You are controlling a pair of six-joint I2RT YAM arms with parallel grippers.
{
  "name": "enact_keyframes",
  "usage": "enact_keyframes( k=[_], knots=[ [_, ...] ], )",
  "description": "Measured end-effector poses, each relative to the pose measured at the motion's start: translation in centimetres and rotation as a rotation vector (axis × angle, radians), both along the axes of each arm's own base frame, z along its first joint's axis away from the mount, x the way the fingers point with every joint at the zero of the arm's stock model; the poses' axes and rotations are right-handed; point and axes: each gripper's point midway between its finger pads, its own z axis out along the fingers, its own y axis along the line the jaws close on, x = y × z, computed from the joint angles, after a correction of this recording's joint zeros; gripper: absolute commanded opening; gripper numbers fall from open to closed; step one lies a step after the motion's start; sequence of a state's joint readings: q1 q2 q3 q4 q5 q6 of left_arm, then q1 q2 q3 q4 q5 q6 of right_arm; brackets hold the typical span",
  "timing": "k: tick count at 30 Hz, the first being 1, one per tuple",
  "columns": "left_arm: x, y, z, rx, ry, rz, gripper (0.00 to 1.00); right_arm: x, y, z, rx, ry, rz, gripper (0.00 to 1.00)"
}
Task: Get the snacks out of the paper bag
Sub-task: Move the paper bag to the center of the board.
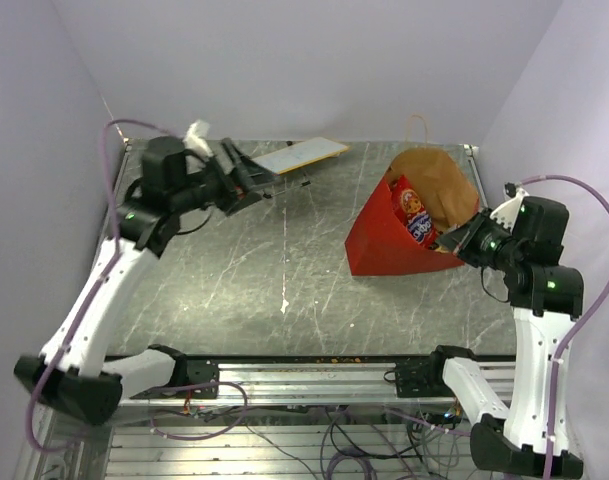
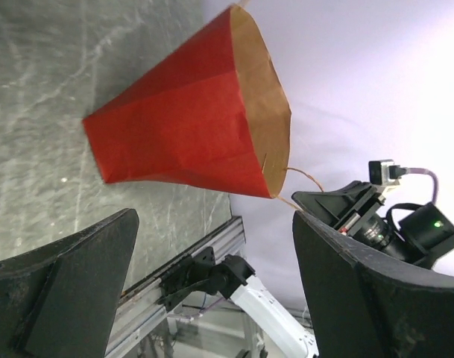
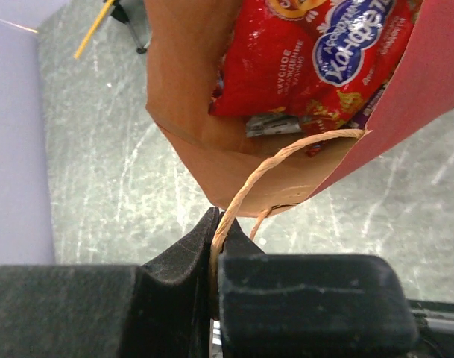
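Left gripper open by the board, right gripper pinching the bag's handle.

At back left the left gripper hovers over the table, just beside the white board. Its fingers are spread wide and hold nothing. On the table's right half the red bag stands upright, base down and mouth up beside the right gripper. Inside its brown mouth sits the red chip bag with a blue oval logo. The right wrist view shows a silver packet beside the chip bag. The tan handle loops from the bag's rim into the right gripper, whose fingers are pressed together on it.
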State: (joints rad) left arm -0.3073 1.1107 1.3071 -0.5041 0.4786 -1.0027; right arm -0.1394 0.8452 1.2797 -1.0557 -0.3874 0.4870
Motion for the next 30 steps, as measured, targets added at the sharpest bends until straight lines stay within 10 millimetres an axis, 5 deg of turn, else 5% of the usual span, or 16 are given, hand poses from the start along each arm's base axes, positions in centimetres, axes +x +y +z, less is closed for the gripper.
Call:
enact_keyframes(
  k=[10, 18, 19, 22, 30],
  knots=[
    [5.9, -14.4, -1.1, 0.065, -0.072, -0.180, 0.95, -4.4, -4.0, -0.6, -0.185, 0.048, -0.194, 0.00],
    [13.3, -24.9, -4.5, 0.082, -0.139, -0.234, 0.95, -5.0, -6.0, -0.8, -0.278, 0.065, -0.259, 0.00],
    [14.0, -25.9, -5.1, 0.084, -0.145, -0.237, 1.00, -5.0, -6.0, -0.8, -0.283, 0.065, -0.259, 0.01],
    [15.7, -28.0, -7.0, 0.078, -0.157, -0.234, 0.84, -5.1, -6.1, -0.8, -0.288, 0.060, -0.256, 0.02],
    [19.9, -32.5, -9.9, -0.093, -0.183, -0.210, 0.74, -4.8, -6.1, -0.8, -0.302, 0.062, -0.240, 0.03]
  ],
)
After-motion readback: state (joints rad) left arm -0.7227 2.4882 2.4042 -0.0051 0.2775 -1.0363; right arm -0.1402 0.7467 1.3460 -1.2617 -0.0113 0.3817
